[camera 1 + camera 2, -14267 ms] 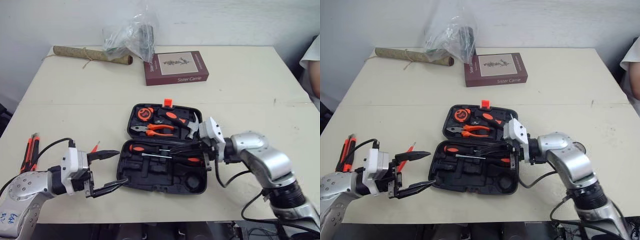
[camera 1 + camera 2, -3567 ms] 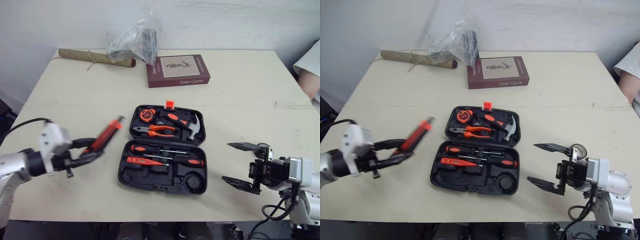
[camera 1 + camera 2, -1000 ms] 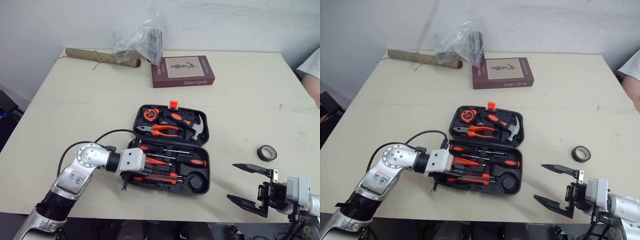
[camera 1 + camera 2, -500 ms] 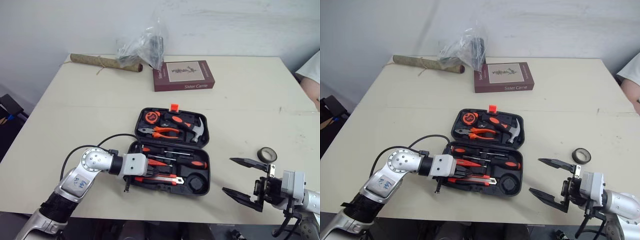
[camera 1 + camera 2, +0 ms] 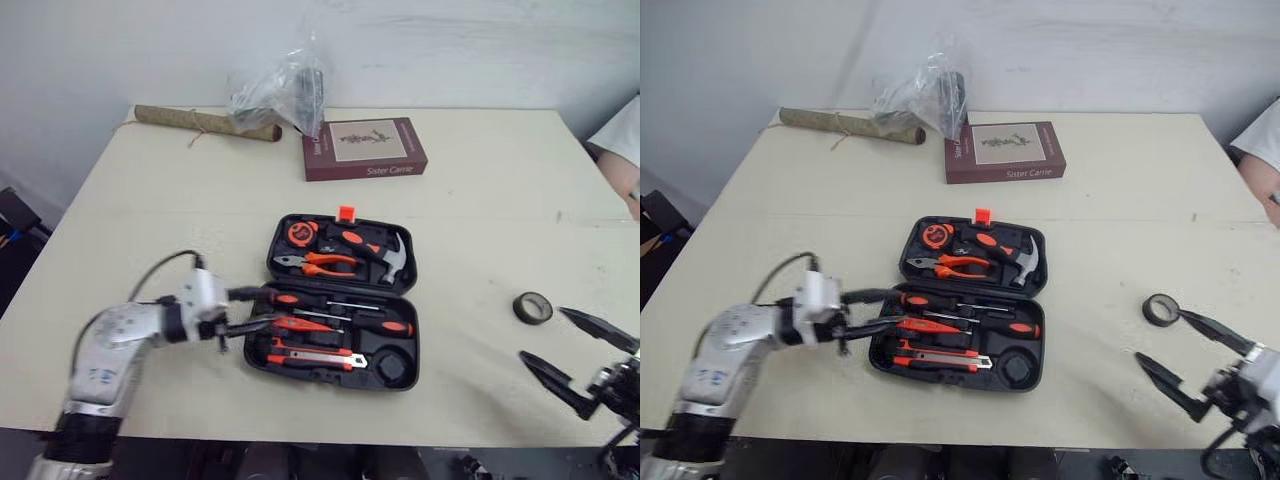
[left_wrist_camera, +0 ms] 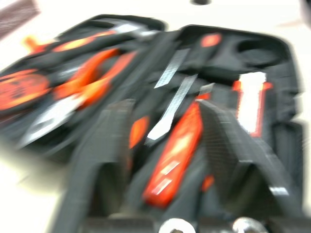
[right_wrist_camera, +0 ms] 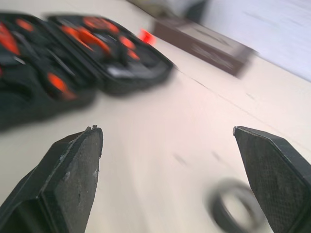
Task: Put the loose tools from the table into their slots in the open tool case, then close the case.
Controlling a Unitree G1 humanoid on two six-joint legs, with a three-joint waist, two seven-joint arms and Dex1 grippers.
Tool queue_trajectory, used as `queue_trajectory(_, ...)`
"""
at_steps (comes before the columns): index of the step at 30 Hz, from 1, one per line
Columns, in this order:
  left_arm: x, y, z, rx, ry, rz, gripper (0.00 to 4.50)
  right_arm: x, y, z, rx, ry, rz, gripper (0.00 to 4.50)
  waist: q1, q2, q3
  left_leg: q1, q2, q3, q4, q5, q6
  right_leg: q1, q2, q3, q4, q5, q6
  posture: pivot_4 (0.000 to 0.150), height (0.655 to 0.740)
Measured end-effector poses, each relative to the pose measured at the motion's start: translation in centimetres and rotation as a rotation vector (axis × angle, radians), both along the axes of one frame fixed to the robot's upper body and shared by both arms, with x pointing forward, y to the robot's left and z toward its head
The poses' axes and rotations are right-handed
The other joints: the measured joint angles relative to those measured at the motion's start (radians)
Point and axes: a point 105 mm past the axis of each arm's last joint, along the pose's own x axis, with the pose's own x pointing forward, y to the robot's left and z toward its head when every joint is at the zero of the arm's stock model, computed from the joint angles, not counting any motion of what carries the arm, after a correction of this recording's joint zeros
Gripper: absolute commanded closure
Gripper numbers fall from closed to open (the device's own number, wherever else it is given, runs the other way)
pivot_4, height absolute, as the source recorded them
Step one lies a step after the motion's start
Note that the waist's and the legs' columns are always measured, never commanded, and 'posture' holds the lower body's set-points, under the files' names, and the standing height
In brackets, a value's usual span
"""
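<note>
The left end effector [image 5: 266, 307], spread and empty, straddles an orange flat screwdriver [image 6: 175, 150] slotted in the black plastic tool case [image 5: 413, 338], probably seating it. A black tape roll [image 5: 533, 307] lies loose on the bench [image 5: 470, 250] just beside the wide-open, empty right end effector [image 5: 542, 335].

The left arm is stretched rightward at the near left with the left gripper [image 5: 266, 307] parted, and the right gripper [image 5: 541, 334] is spread wide at the near right.

cream table [image 5: 480, 200] carries an open tool case [image 5: 320, 376], tape roll [image 5: 520, 308], book [image 5: 365, 147], plastic bag [image 5: 280, 92], rolled paper [image 5: 200, 122].
</note>
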Motion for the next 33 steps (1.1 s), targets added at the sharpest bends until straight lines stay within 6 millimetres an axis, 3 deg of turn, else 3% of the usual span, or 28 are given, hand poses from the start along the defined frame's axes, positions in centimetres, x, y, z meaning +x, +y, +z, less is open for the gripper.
queue_trajectory(2,0.2,4.1,-0.9,-0.006,0.027,0.174,0.06,-1.5,-2.5,-0.6,-0.007,0.014,-0.136,0.00,-0.005,0.000,0.001,0.000,0.000,0.000,-0.001,-0.003,0.004,-0.001,0.000,0.000,0.000,0.000,0.000,0.150,0.7400)
queue_trajectory(5,0.0,10.1,-2.1,-0.010,0.045,0.434,0.06,-3.2,-5.5,-1.0,-0.022,0.019,-0.299,0.00,-0.015,-0.001,0.003,0.000,0.000,0.000,-0.001,-0.004,0.004,-0.001,-0.002,0.000,0.000,0.000,0.000,0.150,0.7400)
queue_trajectory(9,-1.4,15.0,-2.3,-0.021,0.036,0.650,0.06,-4.4,-7.7,-1.1,-0.034,0.023,-0.443,0.00,-0.019,-0.002,0.004,0.000,0.000,0.000,-0.002,-0.007,0.000,-0.002,-0.003,0.001,0.000,0.000,-0.001,0.150,0.7400)
queue_trajectory(12,-1.9,15.8,-2.1,-0.020,0.031,0.680,0.06,-3.7,-7.9,-0.7,-0.022,-0.005,-0.472,0.00,-0.019,-0.002,0.004,0.000,0.000,0.000,-0.002,-0.008,-0.002,-0.002,-0.005,0.001,0.000,0.000,-0.001,0.150,0.7400)
queue_trajectory(15,-1.7,14.2,-1.5,-0.048,0.015,0.633,0.06,-1.2,-7.2,0.3,-0.014,-0.029,-0.436,0.00,-0.019,0.000,0.005,0.000,-0.001,0.000,-0.002,-0.008,-0.003,-0.003,-0.005,0.001,0.000,0.000,-0.001,0.150,0.7400)
queue_trajectory(17,-0.9,10.7,-0.7,-0.072,0.019,0.509,0.06,1.8,-5.9,1.8,-0.031,-0.014,-0.377,0.00,-0.019,0.002,0.006,-0.001,-0.001,0.000,-0.002,-0.008,-0.003,-0.004,-0.006,0.002,0.000,0.000,-0.001,0.150,0.7400)
queue_trajectory(20,-0.4,6.5,0.9,-0.116,0.029,0.349,0.06,4.6,-3.5,3.7,-0.062,0.056,-0.284,0.00,-0.015,0.002,0.007,-0.005,0.000,0.000,-0.004,-0.002,-0.009,-0.008,-0.004,0.001,0.001,-0.001,-0.002,0.150,0.7400)
queue_trajectory(25,-1.0,2.1,3.0,-0.176,0.099,0.131,0.06,6.6,0.1,4.2,-0.148,0.290,-0.118,0.00,-0.014,0.002,0.007,-0.015,-0.001,0.000,-0.003,0.003,-0.003,-0.016,-0.002,-0.001,0.002,-0.001,-0.002,0.150,0.7400)
queue_trajectory(29,-1.5,-3.5,5.6,-0.189,0.074,-0.108,0.06,7.4,3.1,4.1,-0.285,0.567,0.076,0.00,-0.014,-0.002,0.010,-0.015,-0.002,0.001,0.000,0.004,0.000,-0.015,-0.002,0.000,0.002,0.001,0.001,0.150,0.7400)
queue_trajectory(33,-2.3,-7.1,5.7,-0.200,0.097,-0.257,0.06,8.0,2.6,2.6,-0.388,0.730,0.106,0.00,-0.013,-0.007,0.012,-0.016,-0.002,0.001,0.000,0.004,0.000,-0.015,-0.001,0.000,0.001,0.001,0.002,0.150,0.7400)
